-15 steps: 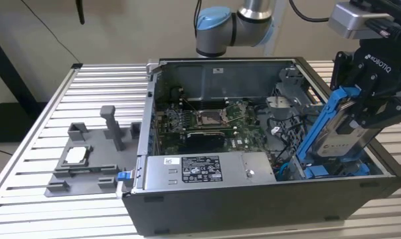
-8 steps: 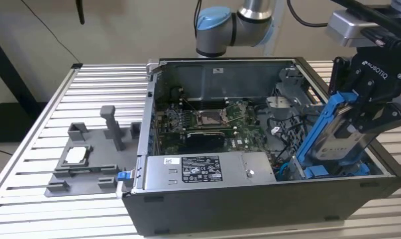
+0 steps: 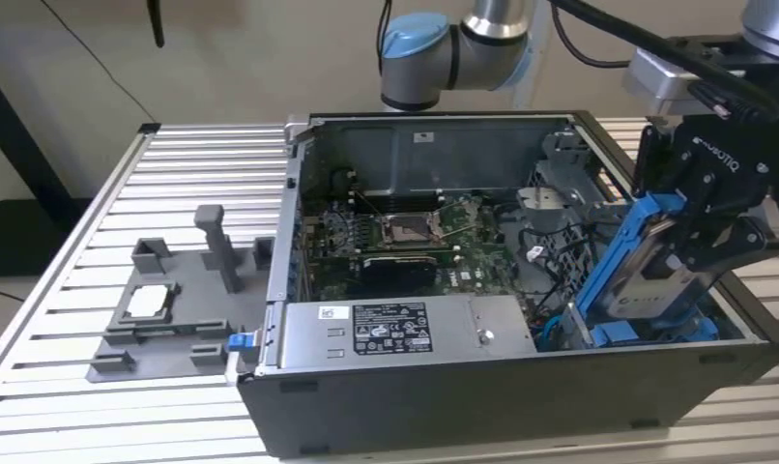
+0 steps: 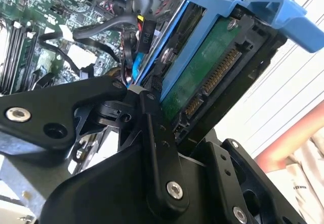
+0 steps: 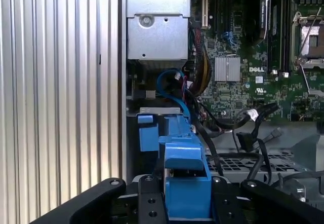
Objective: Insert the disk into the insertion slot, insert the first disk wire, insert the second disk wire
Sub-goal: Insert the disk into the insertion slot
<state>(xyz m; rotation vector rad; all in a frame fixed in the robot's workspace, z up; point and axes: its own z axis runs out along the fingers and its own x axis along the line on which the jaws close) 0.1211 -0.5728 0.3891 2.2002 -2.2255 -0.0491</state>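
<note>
My gripper [image 3: 702, 242] is shut on the disk [image 3: 645, 290], a silver drive in a bright blue carrier. It holds the disk tilted, nearly on edge, at the exterior view's right end of the open computer case. The disk's lower end sits at the insertion slot [image 3: 596, 333], a grey cage with blue tabs. In the second wrist view the disk's green underside [image 4: 202, 74] and connector show past my gripper [image 4: 135, 93]. The first wrist view has the blue carrier [image 5: 185, 176] between my fingers [image 5: 148, 198], above the slot's blue tab [image 5: 148, 133]. Loose black wires with connectors [image 5: 248, 116] lie beside it.
Inside the case are the green motherboard [image 3: 416, 237] and a grey labelled power-supply box [image 3: 389, 329]. A grey fixture [image 3: 170, 309] stands on the slatted metal table [image 3: 54, 387] at the exterior view's left. A blue cable [image 5: 169, 88] loops near the slot.
</note>
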